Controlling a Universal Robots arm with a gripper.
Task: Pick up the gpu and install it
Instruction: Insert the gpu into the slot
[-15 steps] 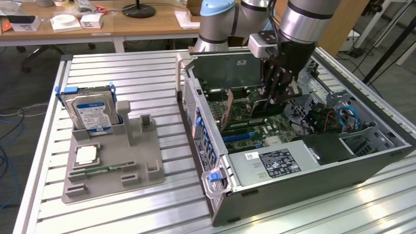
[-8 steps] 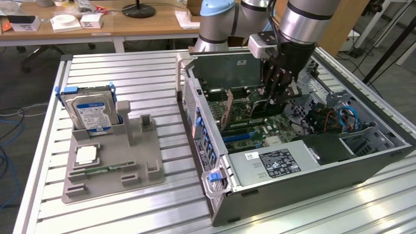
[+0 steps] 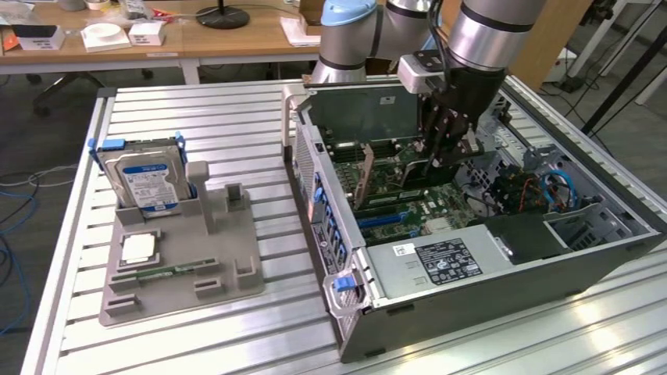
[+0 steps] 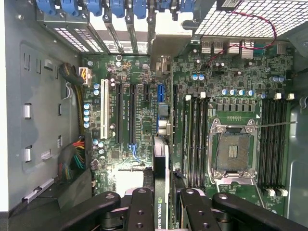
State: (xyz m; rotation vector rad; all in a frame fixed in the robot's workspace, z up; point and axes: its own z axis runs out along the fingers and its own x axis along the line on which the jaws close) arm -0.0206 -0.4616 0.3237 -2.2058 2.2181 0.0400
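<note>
My gripper (image 3: 448, 152) reaches down into the open computer case (image 3: 312, 195) and is shut on the gpu (image 3: 429, 168), which it holds upright on its edge. From the wrist camera the gpu (image 4: 161, 144) shows edge-on as a thin dark card between my two black fingers (image 4: 139, 207), its silvery bracket end (image 4: 162, 67) pointing at the case's rear slot covers. The card hangs over the motherboard (image 4: 144, 159) in line with the short blue slot (image 4: 160, 94). Whether its lower edge touches the slot is hidden.
Black expansion slots (image 4: 118, 115) lie to one side of the card, memory slots (image 4: 195, 139) and the bare CPU socket (image 4: 233, 151) to the other. On the table at the exterior view's left, a grey holder (image 3: 224, 258) carries a hard drive (image 3: 151, 176), a chip (image 3: 137, 250) and a memory stick (image 3: 156, 273).
</note>
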